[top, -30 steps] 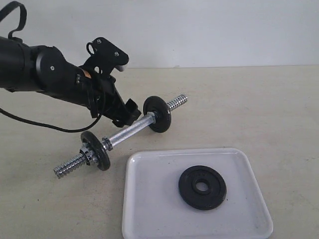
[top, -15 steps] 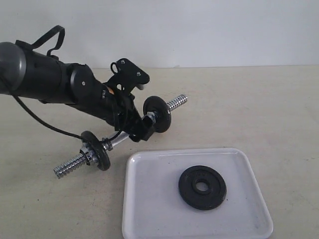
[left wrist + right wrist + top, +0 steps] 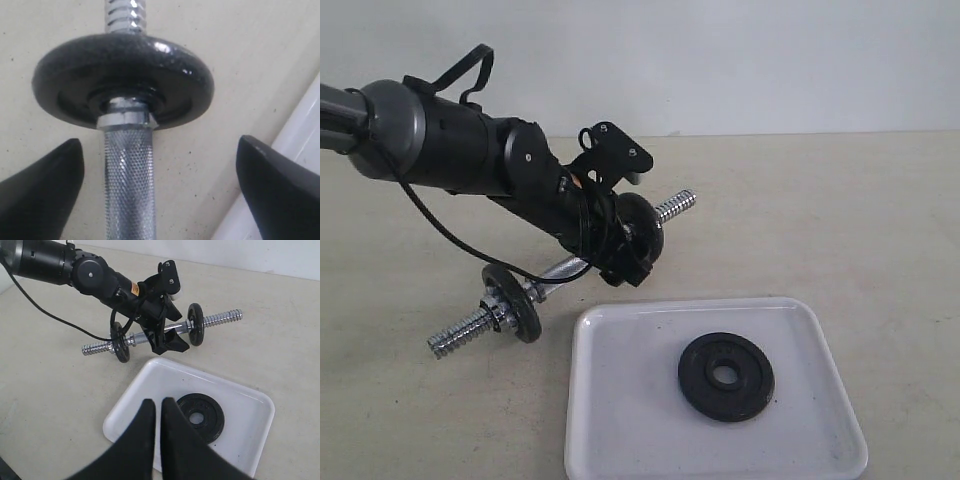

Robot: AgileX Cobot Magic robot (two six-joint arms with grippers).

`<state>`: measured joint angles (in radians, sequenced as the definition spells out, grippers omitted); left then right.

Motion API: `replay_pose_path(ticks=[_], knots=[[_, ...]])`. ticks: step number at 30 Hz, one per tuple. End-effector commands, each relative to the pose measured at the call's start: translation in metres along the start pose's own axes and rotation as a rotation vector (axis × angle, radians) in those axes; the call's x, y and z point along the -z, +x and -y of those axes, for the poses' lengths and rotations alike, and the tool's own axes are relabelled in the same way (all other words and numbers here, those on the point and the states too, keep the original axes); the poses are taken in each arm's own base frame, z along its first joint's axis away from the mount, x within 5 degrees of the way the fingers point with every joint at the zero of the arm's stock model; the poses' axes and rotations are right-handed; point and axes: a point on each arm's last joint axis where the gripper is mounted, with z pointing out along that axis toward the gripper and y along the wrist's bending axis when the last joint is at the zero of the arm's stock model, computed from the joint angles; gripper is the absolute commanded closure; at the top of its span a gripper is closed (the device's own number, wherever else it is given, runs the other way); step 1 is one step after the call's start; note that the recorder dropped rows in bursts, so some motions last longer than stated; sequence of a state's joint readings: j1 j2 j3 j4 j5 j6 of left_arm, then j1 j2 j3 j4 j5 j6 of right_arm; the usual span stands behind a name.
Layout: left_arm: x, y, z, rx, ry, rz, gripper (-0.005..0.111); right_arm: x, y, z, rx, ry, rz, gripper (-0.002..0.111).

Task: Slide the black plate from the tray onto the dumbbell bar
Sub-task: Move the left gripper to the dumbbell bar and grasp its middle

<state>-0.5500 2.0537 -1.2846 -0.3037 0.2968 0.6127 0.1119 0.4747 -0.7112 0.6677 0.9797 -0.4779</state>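
The black plate (image 3: 726,376) (image 3: 201,417) lies flat in the white tray (image 3: 620,420) (image 3: 150,385). Behind the tray the dumbbell bar (image 3: 560,268) (image 3: 220,318) rests on the table. My left gripper (image 3: 628,258) (image 3: 159,142) is open and straddles the bar's knurled middle (image 3: 129,190), just short of the far mounted disc (image 3: 122,75); neither finger touches the bar. In the right wrist view, my right gripper (image 3: 159,401) is shut on nothing and hangs above the tray's near side, beside the black plate. It is outside the exterior view.
The bar carries two small black discs, one near each threaded end (image 3: 512,303) (image 3: 642,232). A black cable (image 3: 440,225) hangs from the left arm toward the table. A pale wall (image 3: 770,60) closes off the back of the beige table.
My left arm has moved right along the bar and come down over it, from beside the middle to just short of the far disc. Its fingers stay open. The plate and tray have not moved.
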Motion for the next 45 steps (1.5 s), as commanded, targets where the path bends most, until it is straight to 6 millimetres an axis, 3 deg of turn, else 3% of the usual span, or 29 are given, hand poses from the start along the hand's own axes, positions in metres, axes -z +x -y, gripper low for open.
replay_pose_path(ticks=[1,9,15,23,25,27,30,36,45], knots=[[-0.004,0.001,0.000,0.034,-0.011,-0.013,0.031,-0.002,0.000,0.001,-0.002,-0.004,-0.001,0.108],[-0.020,0.007,-0.008,0.059,-0.071,-0.117,0.032,-0.001,0.000,0.000,-0.008,-0.014,-0.003,0.108],[-0.035,0.005,-0.010,0.057,-0.065,-0.142,0.061,-0.001,0.000,0.000,-0.008,-0.014,-0.003,0.108],[-0.057,0.019,-0.008,0.068,-0.050,-0.193,0.063,-0.001,0.000,0.000,-0.006,-0.014,-0.003,0.108],[-0.060,0.023,-0.007,0.070,-0.045,-0.208,0.067,-0.001,0.000,0.000,-0.005,-0.013,-0.003,0.108],[-0.062,0.026,-0.006,0.071,-0.038,-0.233,0.079,-0.001,0.000,0.000,-0.005,-0.013,-0.003,0.108],[-0.062,0.030,-0.005,0.073,-0.027,-0.275,0.103,-0.001,0.000,0.000,-0.005,-0.013,-0.003,0.108],[-0.058,0.037,-0.004,0.049,-0.012,-0.364,0.102,-0.001,0.000,0.000,-0.002,-0.009,0.001,0.108],[-0.016,0.013,-0.008,-0.016,-0.016,-0.332,0.102,-0.001,0.001,0.001,0.006,0.003,-0.004,0.108]])
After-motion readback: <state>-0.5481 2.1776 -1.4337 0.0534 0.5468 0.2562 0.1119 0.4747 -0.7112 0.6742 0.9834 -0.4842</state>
